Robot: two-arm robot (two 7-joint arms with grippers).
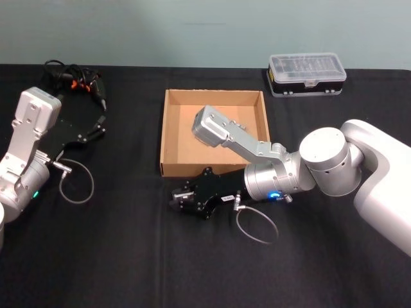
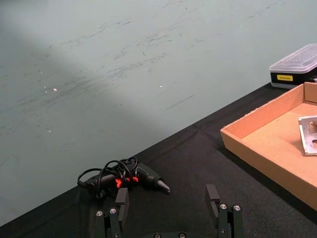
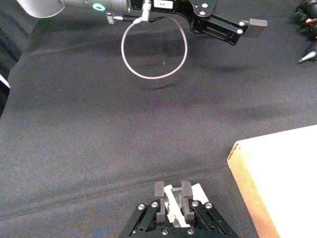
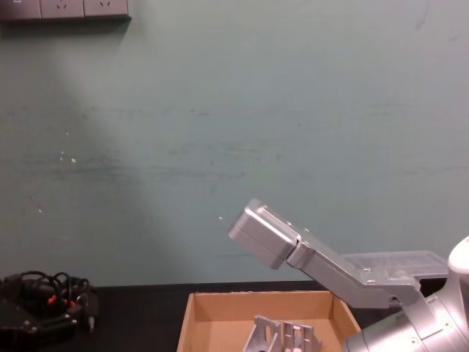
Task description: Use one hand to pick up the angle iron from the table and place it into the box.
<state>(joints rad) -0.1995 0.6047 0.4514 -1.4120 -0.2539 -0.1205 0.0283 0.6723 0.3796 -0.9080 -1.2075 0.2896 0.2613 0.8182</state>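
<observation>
black blocky right gripper [image 1: 178, 199] low at frame centre on the matte black table [image 1: 128, 256], fingers narrowed onto a pale silver angle iron [image 3: 174, 202] just below the tan cardboard box [image 1: 168, 128]; left gripper [image 2: 168, 208] parked wide at frame left.

The right gripper [image 1: 174, 197], black and blocky on its silver-white arm, hovers low over the black table [image 1: 128, 256], just off the box's [image 1: 168, 131] near wall by its left corner. Its fingers [image 3: 159, 190] are closed on a pale angle iron [image 3: 174, 198]. The box is shallow tan cardboard, set toward the table's far edge. More metal angle irons [image 4: 286, 338] rest inside it.
</observation>
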